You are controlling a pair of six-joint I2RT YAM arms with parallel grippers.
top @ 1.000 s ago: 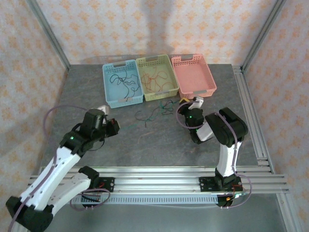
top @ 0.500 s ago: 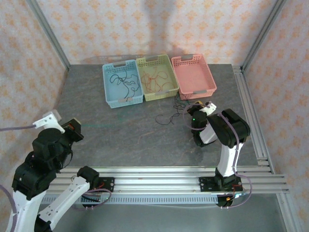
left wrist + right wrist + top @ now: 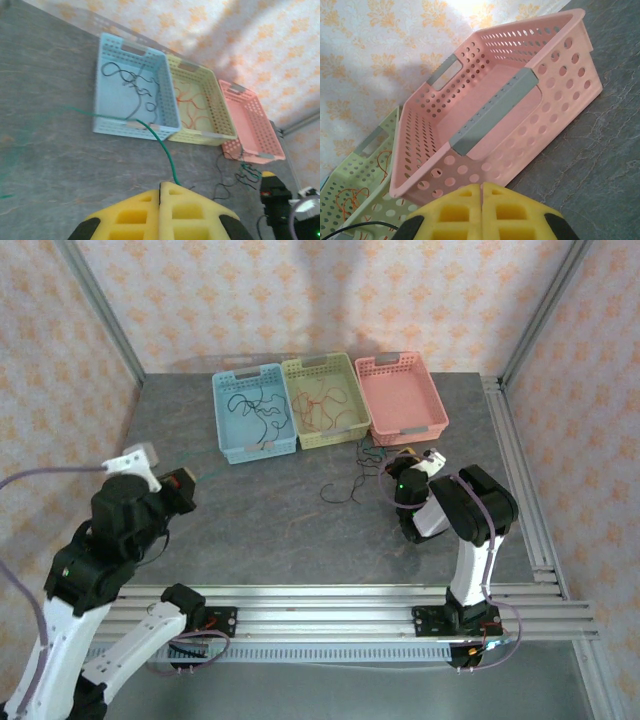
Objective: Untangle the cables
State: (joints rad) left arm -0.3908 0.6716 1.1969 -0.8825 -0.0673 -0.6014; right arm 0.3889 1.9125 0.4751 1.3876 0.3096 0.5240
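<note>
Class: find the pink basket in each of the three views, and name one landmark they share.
Top external: pink basket at the back, rightmost of three.
Left wrist: pink basket at the right, the farthest of the row.
Right wrist: pink basket close up, centre.
Shared landmark: the yellow basket beside it, holding orange cables.

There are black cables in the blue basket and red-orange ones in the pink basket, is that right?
Not quite. The red-orange cables lie in the yellow-green basket, as the top view shows; the pink basket holds none. The rest stands: black cables do lie in the blue basket.
</note>
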